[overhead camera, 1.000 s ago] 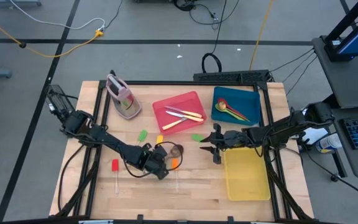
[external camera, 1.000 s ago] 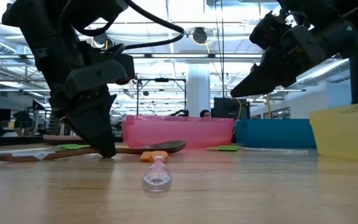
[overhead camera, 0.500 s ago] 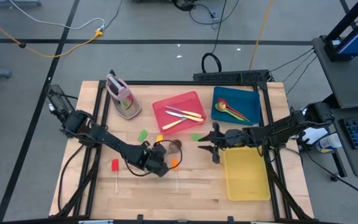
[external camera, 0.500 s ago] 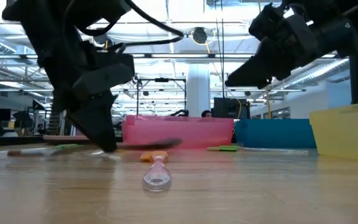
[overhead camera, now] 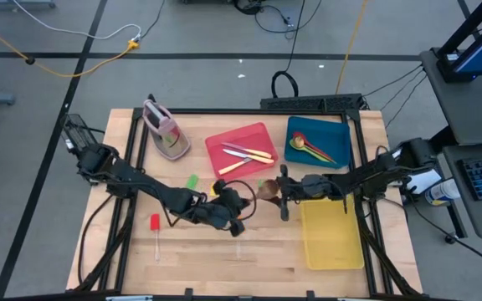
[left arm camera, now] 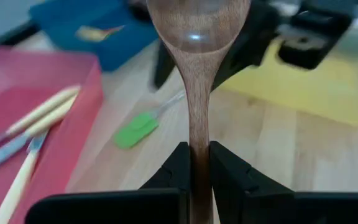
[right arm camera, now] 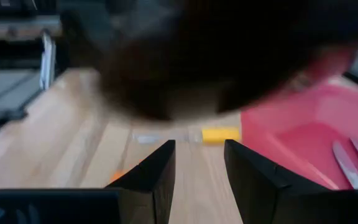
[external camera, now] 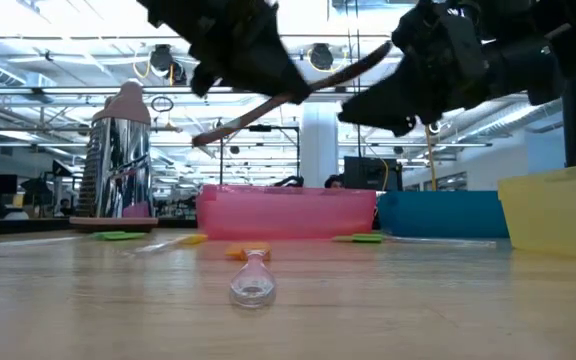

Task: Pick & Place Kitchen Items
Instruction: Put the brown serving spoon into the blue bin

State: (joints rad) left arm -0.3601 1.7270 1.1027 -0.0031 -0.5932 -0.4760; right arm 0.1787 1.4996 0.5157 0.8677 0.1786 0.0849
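**Brown spoon held up in the air**

The left gripper [left arm camera: 197, 165] has its fingers squeezed tight on the brown spoon [left arm camera: 194, 93] handle. The spoon is up off the table [overhead camera: 224, 255], its bowl pointing toward 3 o'clock. The right gripper [overhead camera: 281, 194] is right by the bowl, fingers apart, maybe touching it. The red tray [overhead camera: 243, 150] is at 12 o'clock from the spoon.
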